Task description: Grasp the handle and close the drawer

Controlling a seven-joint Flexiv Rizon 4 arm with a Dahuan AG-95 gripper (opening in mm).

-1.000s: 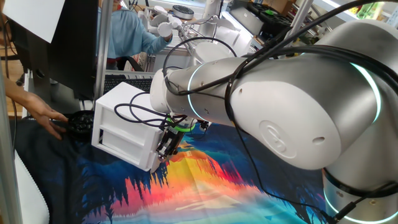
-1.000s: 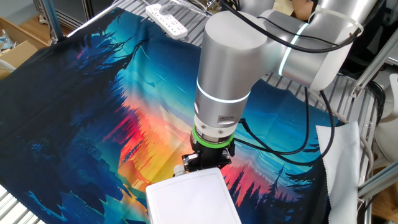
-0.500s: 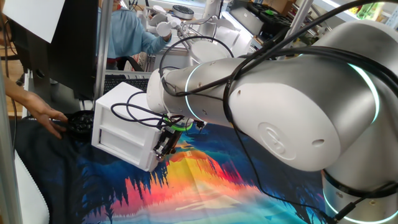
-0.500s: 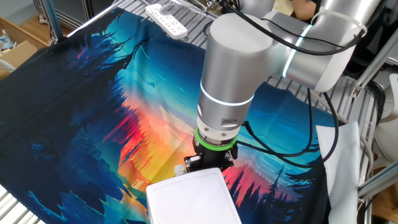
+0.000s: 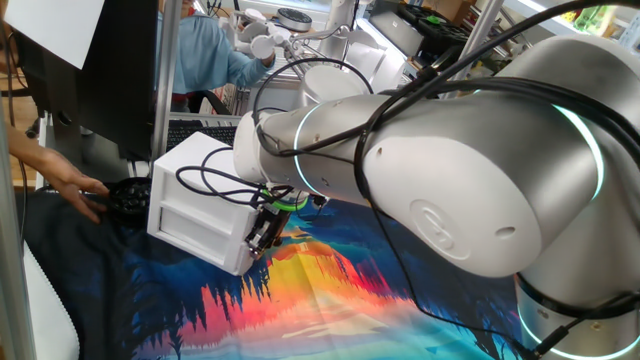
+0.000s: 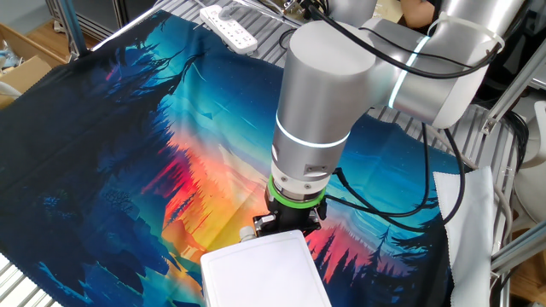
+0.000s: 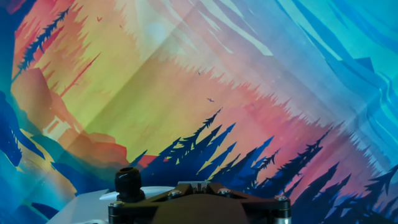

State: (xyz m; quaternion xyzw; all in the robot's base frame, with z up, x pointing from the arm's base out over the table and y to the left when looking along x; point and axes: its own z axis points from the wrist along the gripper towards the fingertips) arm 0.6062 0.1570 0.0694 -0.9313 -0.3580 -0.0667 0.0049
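Observation:
The small white cabinet [image 5: 195, 205] stands at the left of the colourful cloth. Its top also shows at the bottom of the other fixed view [image 6: 264, 273]. My gripper [image 5: 263, 232] points down against the cabinet's front right face, low down, with its dark fingers together. In the other fixed view the gripper [image 6: 287, 220] sits tight against the cabinet's far edge. The handle and the front of the drawer are hidden behind the fingers and the arm. The hand view shows only the hand's body and the cloth, with a white patch [image 7: 87, 202] at the bottom left.
A person's hand [image 5: 70, 190] rests on a black object [image 5: 128, 197] just left of the cabinet. A white power strip [image 6: 228, 27] lies at the cloth's far edge. The big arm [image 5: 450, 170] covers the right side. A cardboard box [image 6: 21, 53] stands at the left.
My gripper and wrist have hardly moved and still sit against the cabinet's front. The cabinet itself has not moved.

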